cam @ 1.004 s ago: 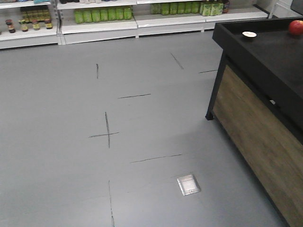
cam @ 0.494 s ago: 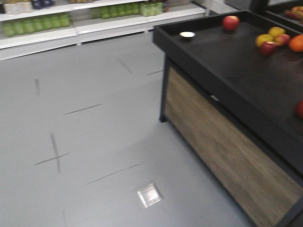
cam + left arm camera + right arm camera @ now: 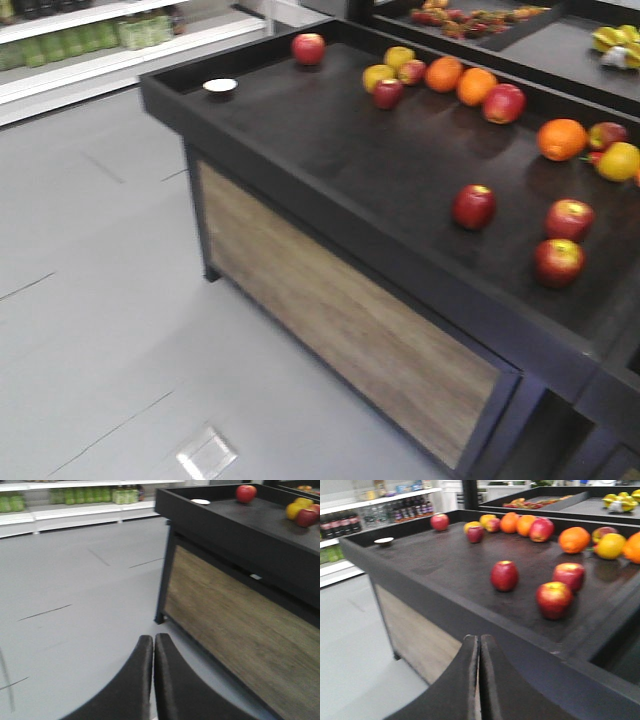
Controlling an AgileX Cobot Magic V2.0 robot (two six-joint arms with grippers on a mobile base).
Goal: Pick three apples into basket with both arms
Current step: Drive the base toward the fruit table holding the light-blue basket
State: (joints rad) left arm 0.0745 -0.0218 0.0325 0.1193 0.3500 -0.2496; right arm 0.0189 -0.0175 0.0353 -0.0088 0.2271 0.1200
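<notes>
Three red apples lie near the front right of the black display table (image 3: pixel 330 160): a darker one (image 3: pixel 474 206), one (image 3: pixel 569 219) and one (image 3: pixel 558 262). In the right wrist view they show as the dark apple (image 3: pixel 504 575), one (image 3: pixel 569 575) and one (image 3: pixel 553 599). My right gripper (image 3: pixel 479 640) is shut and empty, in front of the table's rim, short of the apples. My left gripper (image 3: pixel 153 639) is shut and empty over the floor, left of the table. The basket is out of view.
More apples, oranges (image 3: pixel 561 139) and yellow fruits (image 3: pixel 378 76) lie along the table's back rim, with a lone apple (image 3: pixel 308 47) and a small white dish (image 3: pixel 220 86) at the far corner. Shelves with green bottles (image 3: pixel 80 496) line the far wall. A metal floor plate (image 3: pixel 206 456) sits below.
The view has swung right: the table has moved from the right edge to the middle of the front view, and the fruit on it has come into sight.
</notes>
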